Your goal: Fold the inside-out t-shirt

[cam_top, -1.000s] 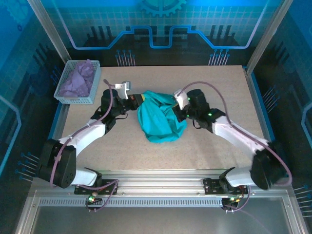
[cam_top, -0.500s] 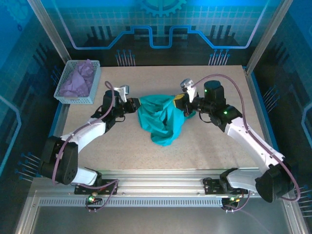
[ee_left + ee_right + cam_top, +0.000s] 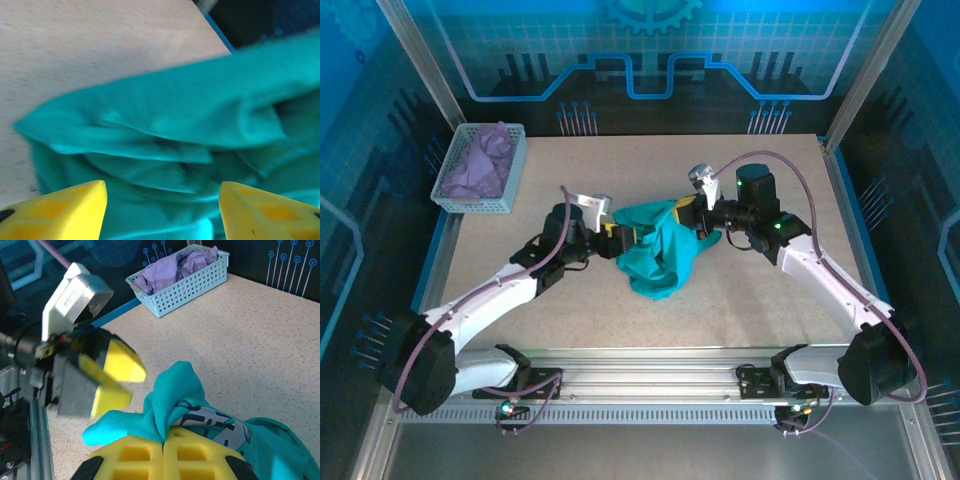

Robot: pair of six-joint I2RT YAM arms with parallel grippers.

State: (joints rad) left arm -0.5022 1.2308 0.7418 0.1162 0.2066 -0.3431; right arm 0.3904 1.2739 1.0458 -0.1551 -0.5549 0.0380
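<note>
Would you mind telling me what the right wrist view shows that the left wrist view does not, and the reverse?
Right wrist view: the basket of lavender cloth, the left gripper seen from outside, and the right gripper shut on a t-shirt fold with a grey print. Left wrist view: the left fingertips standing apart, close over layered folds. Both: teal t-shirt on the speckled table.
</note>
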